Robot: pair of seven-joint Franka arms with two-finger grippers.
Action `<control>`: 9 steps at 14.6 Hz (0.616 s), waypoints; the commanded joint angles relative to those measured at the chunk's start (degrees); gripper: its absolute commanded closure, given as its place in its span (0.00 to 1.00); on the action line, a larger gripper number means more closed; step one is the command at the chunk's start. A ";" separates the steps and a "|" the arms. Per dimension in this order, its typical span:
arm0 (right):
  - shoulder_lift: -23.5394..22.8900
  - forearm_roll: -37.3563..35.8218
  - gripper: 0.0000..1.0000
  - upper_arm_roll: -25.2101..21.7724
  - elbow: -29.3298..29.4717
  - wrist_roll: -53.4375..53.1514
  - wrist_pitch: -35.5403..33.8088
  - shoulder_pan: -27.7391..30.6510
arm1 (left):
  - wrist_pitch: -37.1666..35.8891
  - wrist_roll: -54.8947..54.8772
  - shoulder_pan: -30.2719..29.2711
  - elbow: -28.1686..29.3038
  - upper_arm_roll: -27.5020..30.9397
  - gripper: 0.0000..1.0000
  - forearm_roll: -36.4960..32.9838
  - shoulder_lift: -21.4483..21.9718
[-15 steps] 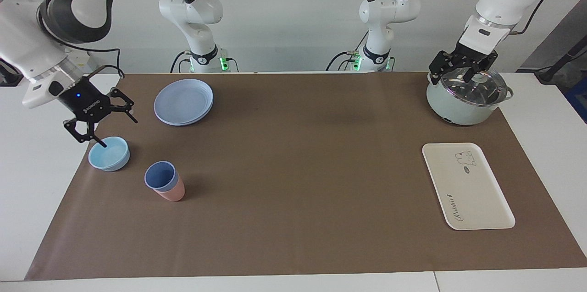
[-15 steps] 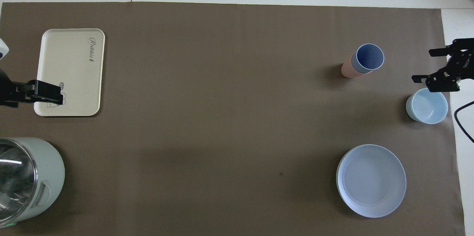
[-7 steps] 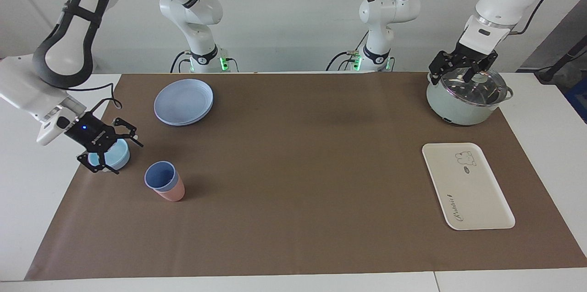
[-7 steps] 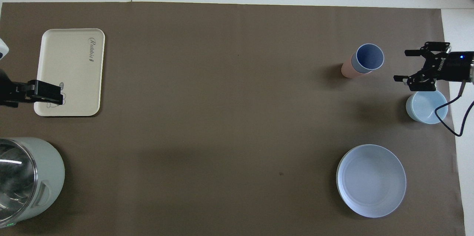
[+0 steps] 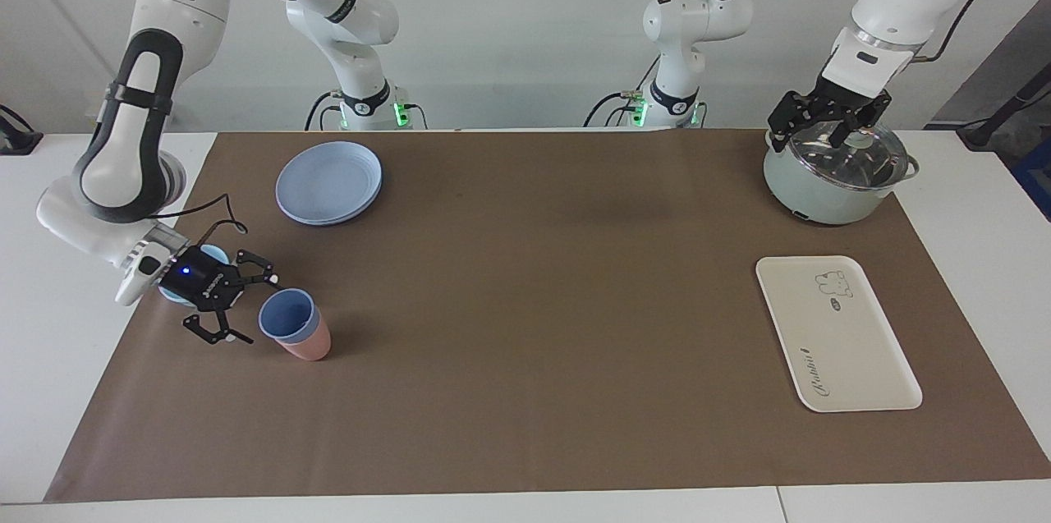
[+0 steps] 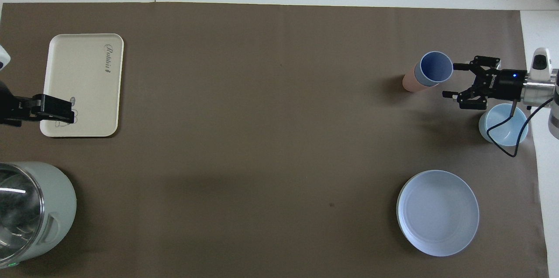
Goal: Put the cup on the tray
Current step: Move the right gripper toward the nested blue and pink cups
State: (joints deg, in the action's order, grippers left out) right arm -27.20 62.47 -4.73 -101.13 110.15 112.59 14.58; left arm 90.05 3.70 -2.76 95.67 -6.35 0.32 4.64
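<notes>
Cup (image 5: 287,317) sits nested in the pink tumbler (image 5: 308,345) at the right arm's end of the table, untouched. Right gripper (image 5: 249,305) has dropped from above the light-blue bowl (image 6: 502,125) to cup height, jaws spread, just off the cup's 9 o'clock in the facing view: approach nearly done, grasp next. Forearm low, wrist near horizontal. Tray (image 5: 836,332) well apart, toward 3 o'clock. Left gripper (image 5: 827,116) waits over the tray; grip state unclear.

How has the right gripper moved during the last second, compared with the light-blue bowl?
Yes. The right gripper has come down across the light-blue bowl and is now open beside the cup.
</notes>
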 commanded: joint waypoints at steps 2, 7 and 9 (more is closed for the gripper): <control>-1.19 2.48 0.00 0.51 0.32 2.08 -0.01 -0.69 | -0.31 0.25 -0.41 0.74 -0.33 0.00 -0.76 0.98; -1.54 3.97 0.00 0.60 0.23 2.52 1.92 -2.27 | -0.40 0.25 -0.41 0.74 -0.33 0.00 -0.76 1.07; -1.54 4.59 0.00 0.60 0.14 2.87 2.45 -2.54 | -0.31 0.25 -0.41 0.74 -0.33 0.00 -0.76 0.98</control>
State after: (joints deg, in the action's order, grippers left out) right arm -28.29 64.89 -4.25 -101.05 110.85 113.77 12.50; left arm 90.05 3.70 -2.76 95.67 -6.35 0.32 4.64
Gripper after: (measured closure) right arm 0.000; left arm 0.000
